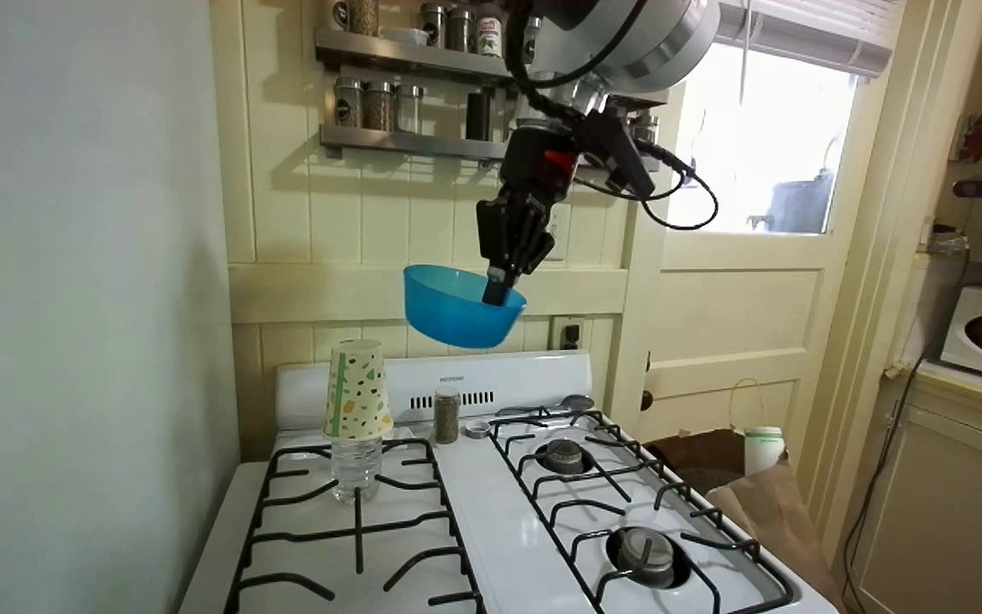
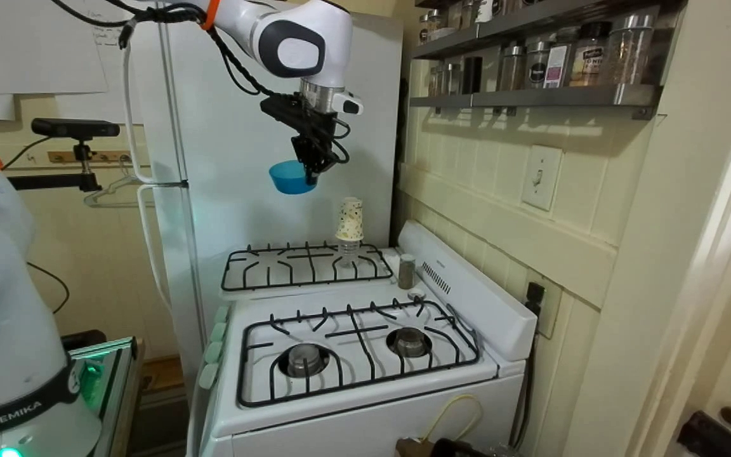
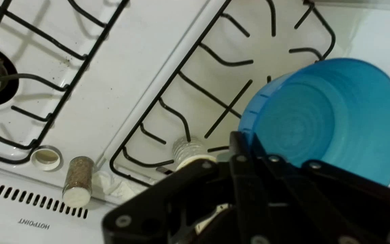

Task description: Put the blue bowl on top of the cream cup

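"What's leftmost in an exterior view?"
"The robot's base (image 2: 10, 355), bearing the letters ANKA EMIKA (image 2: 0, 414)."
"And next?"
"The blue bowl (image 2: 289, 181), in the air, its rim pinched by the gripper (image 3: 246, 138)."
"Where's the cream cup (image 2: 350, 219)?"
"At four o'clock from the bowl, apart from it, upside down on a clear ribbed vessel (image 2: 349, 252)."
"Farther right?"
"A spice jar (image 2: 407, 273) at about four o'clock from the cup, then the white backguard (image 2: 467, 298), which carries the word HOTPOINT (image 1: 452, 379)."

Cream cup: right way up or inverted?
Inverted. In an exterior view the cream cup has its wider end down, narrower end up, above a clear vessel; whether the vessel reaches inside the cup is hidden.
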Controlling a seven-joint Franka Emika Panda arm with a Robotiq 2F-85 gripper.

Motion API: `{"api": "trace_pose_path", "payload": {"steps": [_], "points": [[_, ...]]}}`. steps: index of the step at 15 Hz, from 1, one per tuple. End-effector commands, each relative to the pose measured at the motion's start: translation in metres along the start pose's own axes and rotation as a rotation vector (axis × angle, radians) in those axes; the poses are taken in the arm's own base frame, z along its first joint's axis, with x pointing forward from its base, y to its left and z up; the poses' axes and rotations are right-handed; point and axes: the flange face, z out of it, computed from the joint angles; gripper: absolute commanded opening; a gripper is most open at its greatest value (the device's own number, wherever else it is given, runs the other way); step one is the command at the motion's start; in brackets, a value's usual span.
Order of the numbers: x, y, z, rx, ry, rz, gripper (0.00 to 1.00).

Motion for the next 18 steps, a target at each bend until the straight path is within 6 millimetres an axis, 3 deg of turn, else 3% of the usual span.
{"api": "trace_pose_path", "payload": {"steps": [1,5,6,9,15,18], "points": [[0.038,0.024,-0.016,-0.01,0.097,0.123,0.01],[0.07,0.044,-0.024,0.039,0.135,0.228,0.01],[0.052,0.038,-0.027,0.005,0.134,0.177,0.01],[0.057,0.042,-0.024,0.006,0.132,0.181,0.01],[0.11,0.049,0.004,0.148,0.124,0.294,0.01],[0.124,0.057,0.016,0.162,0.101,0.357,0.01]]}}
